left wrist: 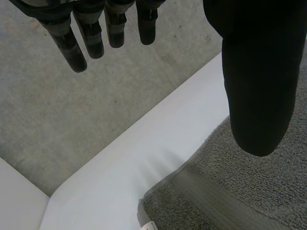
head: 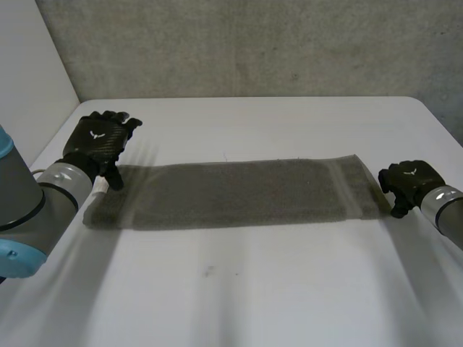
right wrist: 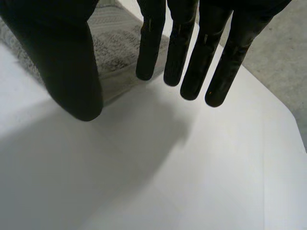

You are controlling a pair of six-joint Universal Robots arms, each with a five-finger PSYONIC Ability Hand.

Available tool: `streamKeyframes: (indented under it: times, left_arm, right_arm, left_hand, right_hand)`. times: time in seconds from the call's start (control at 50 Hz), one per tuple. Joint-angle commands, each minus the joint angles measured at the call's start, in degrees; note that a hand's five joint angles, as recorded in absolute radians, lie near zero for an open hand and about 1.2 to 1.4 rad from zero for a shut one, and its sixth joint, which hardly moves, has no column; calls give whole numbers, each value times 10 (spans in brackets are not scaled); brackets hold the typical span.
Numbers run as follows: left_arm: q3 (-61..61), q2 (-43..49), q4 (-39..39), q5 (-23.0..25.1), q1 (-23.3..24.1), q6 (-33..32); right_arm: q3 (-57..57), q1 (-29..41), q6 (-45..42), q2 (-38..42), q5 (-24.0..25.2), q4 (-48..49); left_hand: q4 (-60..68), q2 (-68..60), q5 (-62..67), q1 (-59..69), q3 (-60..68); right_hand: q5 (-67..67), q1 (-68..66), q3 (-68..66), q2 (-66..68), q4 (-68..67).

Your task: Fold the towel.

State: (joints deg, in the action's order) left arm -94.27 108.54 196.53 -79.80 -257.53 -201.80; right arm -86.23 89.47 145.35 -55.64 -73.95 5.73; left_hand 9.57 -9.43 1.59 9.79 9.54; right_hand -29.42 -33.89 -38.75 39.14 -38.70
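Head view: the grey towel [head: 231,194] lies flat as a long strip across the white bench [head: 253,289]. The left robot hand [head: 98,144] is at its left short end and the right robot hand [head: 409,182] is just beside its right short end.
Left wrist view: fingers [left wrist: 93,40] straight, apart from the thumb, holding nothing; a towel corner lies below the thumb.
Right wrist view: fingers [right wrist: 199,57] straight, spread from the thumb, empty; the towel end lies beside the thumb.
Step in hand: approach, no grasp made yet.
Next move: probably lower, pinch an end, and carry it over the other end.
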Motion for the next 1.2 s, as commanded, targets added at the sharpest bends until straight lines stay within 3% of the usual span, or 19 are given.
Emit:
streamKeyframes:
  times: [0.02, 0.36, 0.4, 0.46, 0.5, 0.52, 0.62, 0.66, 0.72, 0.8, 0.94, 1.0, 1.04, 1.08, 1.2]
  left_arm:
    - [0, 0, 0, 0, -1, 0]
    - [-5, 0, 1, 1, -2, 0]
    - [-5, 1, 1, 1, -2, 0]
    - [-5, 0, 1, 1, -3, 0]
    - [-6, 0, 1, 1, -3, 0]
    - [-6, 0, 1, 1, -3, 0]
    - [-6, 0, 1, 1, -3, 0]
    - [-6, -1, 1, 1, -3, 0]
    - [-6, -3, 0, 1, -3, 0]
    - [-6, -5, 0, 1, -3, 0]
    - [-6, -12, 0, 0, -3, 1]
    - [-6, -20, 0, -1, -3, 2]
    - [-6, -26, 0, -1, -4, 2]
    - [-6, -30, 0, -1, -4, 3]
    - [-7, -43, 0, -3, -5, 10]
  right_arm:
    - [-24, -1, 3, -21, 34, 3]
    - [-12, -2, 3, 11, 60, 5]
    - [-3, -3, 3, 21, 60, 6]
    - [2, -3, 3, 27, 60, 6]
    - [13, -3, 2, 37, 58, 6]
    - [13, -3, 2, 37, 58, 6]
    - [24, -16, -1, 35, 30, 10]
    - [27, -25, -11, 26, -27, 23]
    - [31, -38, -16, 14, -70, 38]
    - [34, -80, -41, -10, -73, 39]
    - [40, -78, -59, -47, -72, 44]
    - [54, -28, -38, -78, -58, 45]
    - [83, 54, -4, -85, -31, 46]
    - [97, 89, 11, -84, -17, 46]
    - [141, 234, 31, -29, 27, 60]
  left_hand:
    - [4, -6, -16, 2, 5]
    - [4, -6, -16, 2, 5]
    - [4, -6, -16, 2, 5]
    - [4, -6, -16, 2, 5]
    - [4, -6, -16, 2, 5]
    - [4, -6, -16, 2, 5]
    - [4, -6, -16, 2, 5]
    - [4, -6, -16, 2, 5]
    - [4, -6, -16, 2, 5]
    - [4, -6, -16, 2, 5]
    - [4, -6, -16, 2, 5]
    - [4, -6, -16, 2, 5]
    - [4, -6, -16, 2, 5]
    - [4, -6, -16, 2, 5]
    - [4, -6, -16, 2, 5]
  right_hand:
    - [-3, -58, -9, 5, -10]
    - [-105, -161, -112, 108, -112]
    - [-211, -266, -217, 213, -218]
    - [-238, -293, -245, 241, -245]
    - [-382, -437, -389, 385, -389]
    - [-383, -438, -390, 386, -390]
    - [-406, -461, -412, 409, -413]
    - [-406, -461, -412, 409, -413]
    - [-406, -461, -412, 409, -413]
    - [-406, -461, -412, 409, -413]
    - [-406, -461, -412, 409, -413]
    - [-406, -461, -412, 409, -413]
    - [-406, -461, -412, 409, -413]
    - [-406, -461, -412, 409, -413]
    - [-406, -461, -412, 409, -413]
